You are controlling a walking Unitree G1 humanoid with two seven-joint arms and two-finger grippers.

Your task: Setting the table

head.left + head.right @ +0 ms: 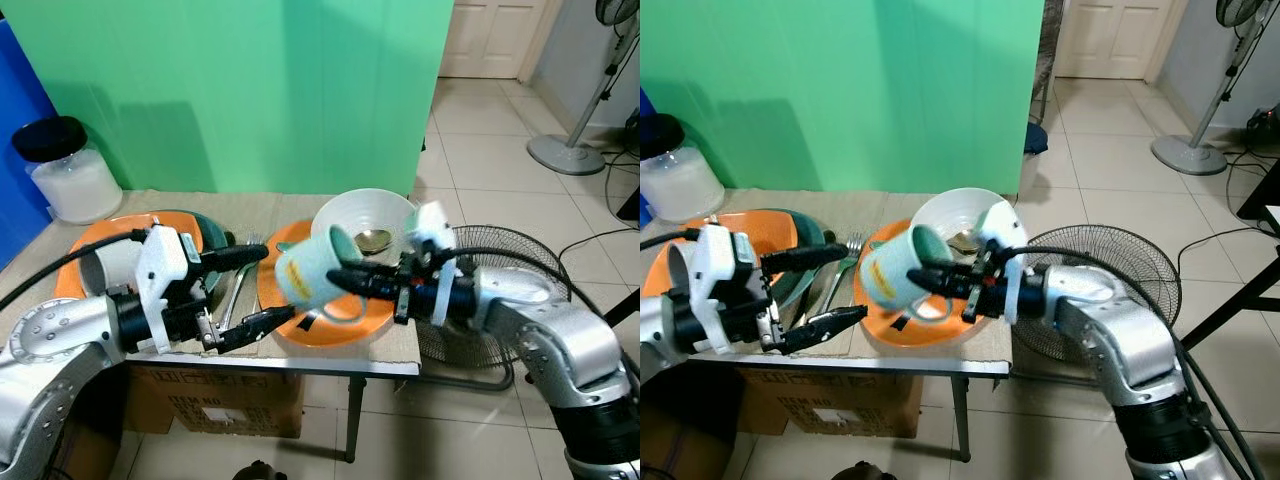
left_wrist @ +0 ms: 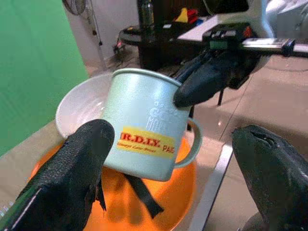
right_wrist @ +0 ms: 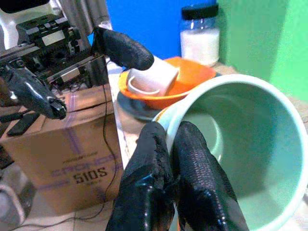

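Mug [image 1: 312, 272] — tilted, mouth toward right tool [image 1: 345, 280]

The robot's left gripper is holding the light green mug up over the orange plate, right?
Not quite. It is the right gripper that pinches the mug by its rim over the orange plate, as the right wrist view shows. The left gripper is open beside it.

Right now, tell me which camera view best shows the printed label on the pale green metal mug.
The left wrist view: the pale green metal mug faces it side-on, its yellow label legible. Both eye views show the mug tilted, label hidden. The right wrist view looks into its mouth, where the right end effector pinches the rim.
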